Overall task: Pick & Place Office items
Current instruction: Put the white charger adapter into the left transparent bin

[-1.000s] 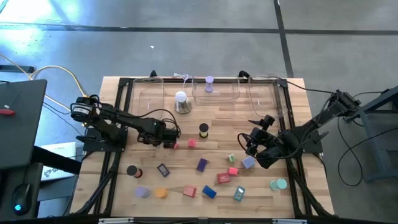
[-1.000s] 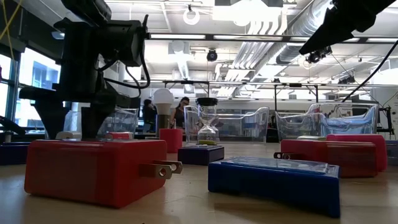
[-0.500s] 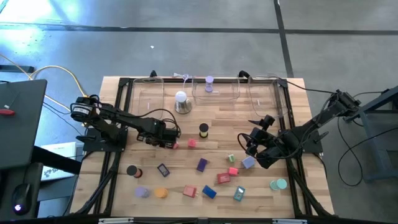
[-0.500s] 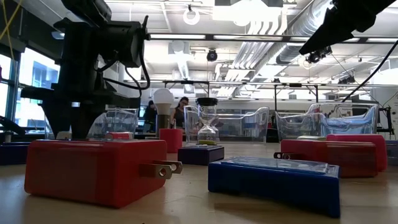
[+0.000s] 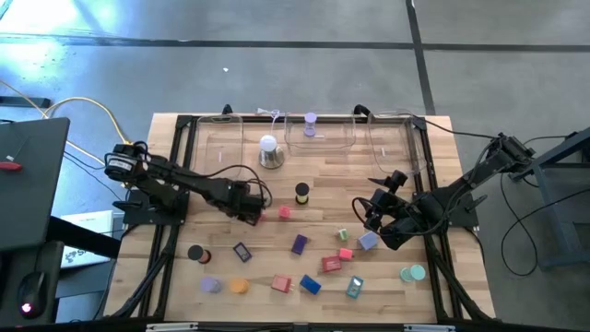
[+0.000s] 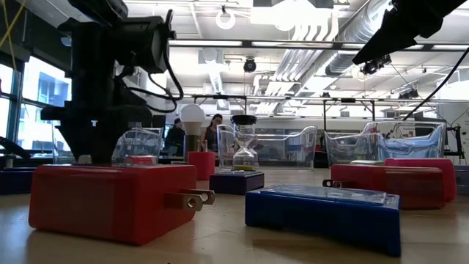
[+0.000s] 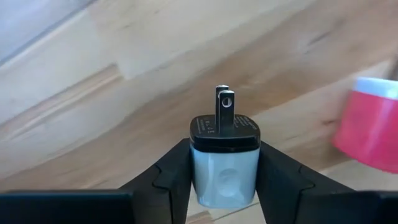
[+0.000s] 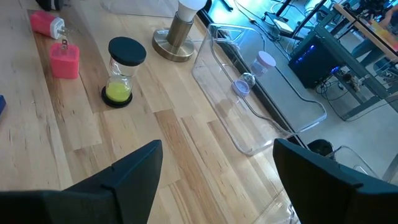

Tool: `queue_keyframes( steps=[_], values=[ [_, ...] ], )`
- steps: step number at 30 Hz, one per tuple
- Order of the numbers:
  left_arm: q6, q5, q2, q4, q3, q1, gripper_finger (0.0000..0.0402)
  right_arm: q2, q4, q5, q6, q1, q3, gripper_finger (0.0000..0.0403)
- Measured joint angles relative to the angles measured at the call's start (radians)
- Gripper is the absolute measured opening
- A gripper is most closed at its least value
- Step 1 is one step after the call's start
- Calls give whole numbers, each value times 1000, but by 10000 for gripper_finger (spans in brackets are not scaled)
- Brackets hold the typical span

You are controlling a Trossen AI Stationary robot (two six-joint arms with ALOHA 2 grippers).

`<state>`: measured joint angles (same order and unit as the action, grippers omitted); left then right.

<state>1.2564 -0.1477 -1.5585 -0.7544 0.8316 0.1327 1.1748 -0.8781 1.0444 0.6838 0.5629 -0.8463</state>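
My left gripper [image 5: 251, 205] is at the table's left middle, shut on a small white charger plug [image 7: 224, 163] with a black face and two metal prongs. A red block [image 5: 261, 215] and a pink block [image 5: 285, 212] lie just beside it. Several other colourful blocks and hourglasses lie flat across the near half of the table, among them a purple block [image 5: 300, 243], a black hourglass [image 5: 195, 253] and a teal hourglass [image 5: 413, 273]. My right gripper [image 5: 373, 214] hovers open at the right middle, above a lilac block [image 5: 369, 241]. My left gripper pinches the white charger plug by its two opposite side walls [image 7: 198, 171], one finger [image 7: 169, 177] on each side. Its black face and prongs [image 7: 222, 107] point straight away from the fingers. The high view hides whether the plug is clear of the table.
Three clear trays [image 5: 320, 136] stand along the far edge, and the middle one holds a lilac-capped hourglass [image 5: 311, 124]. A white dome on a metal base [image 5: 268, 150] and a black-lidded hourglass [image 5: 301, 192] stand in front of them. Black frame rails [image 5: 175, 184] run down both sides.
My left gripper has shifted a little toward the table's right and near edge, closing on the plug. The right arm has kept still.
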Motion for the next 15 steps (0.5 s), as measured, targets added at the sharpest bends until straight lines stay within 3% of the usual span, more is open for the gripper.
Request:
queue_keyframes(
  steps=[4,15],
  values=[
    [-40,-14,4,39,6,21,132,0,0,2,0,0,0,295],
    [-136,-307,164,128,11,103,134,0,4,4,-7,0,0,295]
  ],
)
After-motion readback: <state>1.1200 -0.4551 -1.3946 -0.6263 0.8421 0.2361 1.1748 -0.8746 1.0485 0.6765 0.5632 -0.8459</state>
